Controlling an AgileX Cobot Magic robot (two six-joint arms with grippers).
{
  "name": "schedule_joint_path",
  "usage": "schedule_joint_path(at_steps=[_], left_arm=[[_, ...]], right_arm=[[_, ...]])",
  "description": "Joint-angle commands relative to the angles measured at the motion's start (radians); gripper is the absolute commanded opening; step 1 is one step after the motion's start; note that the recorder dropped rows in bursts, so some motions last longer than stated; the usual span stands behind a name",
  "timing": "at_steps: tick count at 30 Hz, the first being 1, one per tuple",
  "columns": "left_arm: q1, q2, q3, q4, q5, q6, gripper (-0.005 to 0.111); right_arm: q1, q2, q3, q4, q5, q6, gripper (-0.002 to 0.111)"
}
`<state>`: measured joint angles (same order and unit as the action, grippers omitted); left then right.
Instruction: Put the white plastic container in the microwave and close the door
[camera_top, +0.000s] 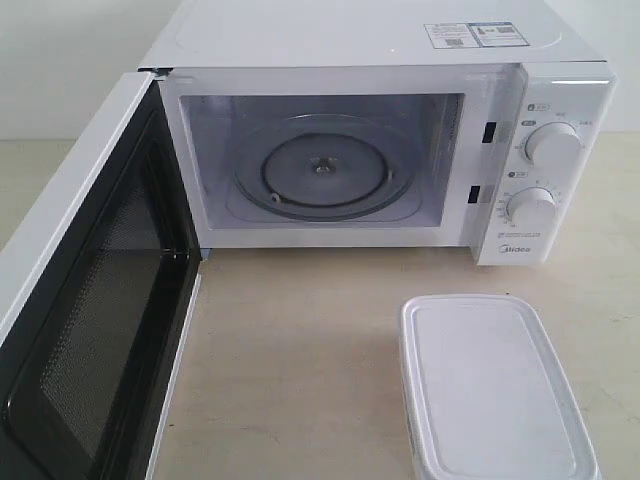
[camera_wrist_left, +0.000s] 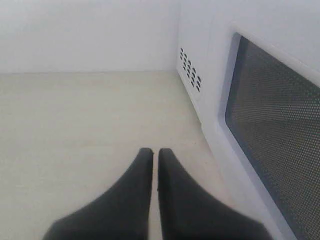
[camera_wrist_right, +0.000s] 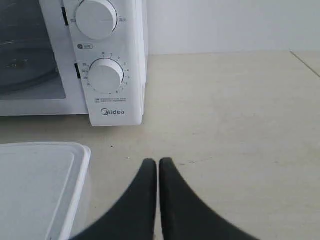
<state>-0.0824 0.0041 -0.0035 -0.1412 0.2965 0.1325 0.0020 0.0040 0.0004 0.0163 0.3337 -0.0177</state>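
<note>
A pale worktop (camera_top: 300, 330) carries everything. Nearest sits one lidded white plastic container (camera_top: 495, 390), just beside the right gripper (camera_wrist_right: 158, 165), whose tips are pressed together and empty. The left gripper (camera_wrist_left: 155, 152), likewise closed, hovers outside the one door (camera_top: 90, 300), which is swung wide, presumably so the single microwave (camera_top: 400, 40) with its two knobs (camera_top: 553, 143) can take the box.

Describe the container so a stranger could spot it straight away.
Find the white microwave standing open on the beige table. In front of it, on the side of its knobs, lies the container. It is the only loose item: a translucent-white box with rounded corners and a flat rimmed top.
</note>
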Motion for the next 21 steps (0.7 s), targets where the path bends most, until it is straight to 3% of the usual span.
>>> schedule_joint_path(at_steps=[1,10,12,16,21], left_arm=[[0.002,-0.004,0.003,-0.008,-0.001,-0.009,0.004],[0.002,-0.004,0.003,-0.008,-0.001,-0.009,0.004],[0.002,-0.004,0.003,-0.008,-0.001,-0.009,0.004],[0.002,-0.004,0.003,-0.008,-0.001,-0.009,0.004],[0.002,-0.004,0.003,-0.008,-0.001,-0.009,0.004]], right_arm=[[-0.002,-0.004,0.0,-0.002,-0.004,-0.003,0.0],[-0.002,-0.004,0.0,-0.028,-0.043,-0.045,0.0],[-0.002,-0.004,0.0,-0.028,-0.118,-0.05,0.0],[-0.002,-0.004,0.0,-0.028,-0.448,-0.052,0.0],[-0.002,-0.004,0.0,-0.025,-0.662,-0.052,0.0]])
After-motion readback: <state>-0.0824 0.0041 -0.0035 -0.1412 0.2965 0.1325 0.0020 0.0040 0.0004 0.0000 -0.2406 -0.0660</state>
